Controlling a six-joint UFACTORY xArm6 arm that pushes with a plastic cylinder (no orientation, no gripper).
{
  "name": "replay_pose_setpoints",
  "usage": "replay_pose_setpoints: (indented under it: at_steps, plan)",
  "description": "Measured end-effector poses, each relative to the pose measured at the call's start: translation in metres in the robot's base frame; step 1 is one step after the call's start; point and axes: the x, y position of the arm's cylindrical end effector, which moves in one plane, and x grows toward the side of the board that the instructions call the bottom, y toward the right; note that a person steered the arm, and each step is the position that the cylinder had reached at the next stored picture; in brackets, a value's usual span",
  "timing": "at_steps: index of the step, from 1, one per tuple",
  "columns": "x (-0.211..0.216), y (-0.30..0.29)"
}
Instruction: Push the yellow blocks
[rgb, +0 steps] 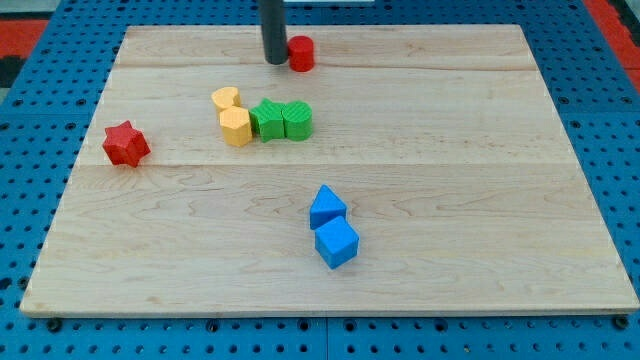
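Observation:
Two yellow blocks sit left of the board's middle: a yellow heart-shaped block (226, 98) and, just below it, a yellow hexagonal block (236, 127). They touch each other. My tip (275, 61) is near the view's top, just left of a red cylinder (301, 53). The tip is above and to the right of the yellow blocks, a short gap away.
A green star-like block (267, 119) and a green cylinder-like block (297, 120) sit right of the yellow hexagon, only the star-like one touching it. A red star (125, 144) lies at the left. Two blue blocks (327, 207) (337, 243) sit below centre. The wooden board (480, 180) rests on blue pegboard.

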Motion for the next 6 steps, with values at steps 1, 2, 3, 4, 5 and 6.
replay_pose_setpoints:
  at_steps: [1,2,3,4,5,6]
  plan:
    - [0.032,0.001]
    - [0.043,0.019]
    - [-0.004,0.02]
    - [-0.007,0.029]
    - [0.007,-0.043]
    - [0.005,-0.137]
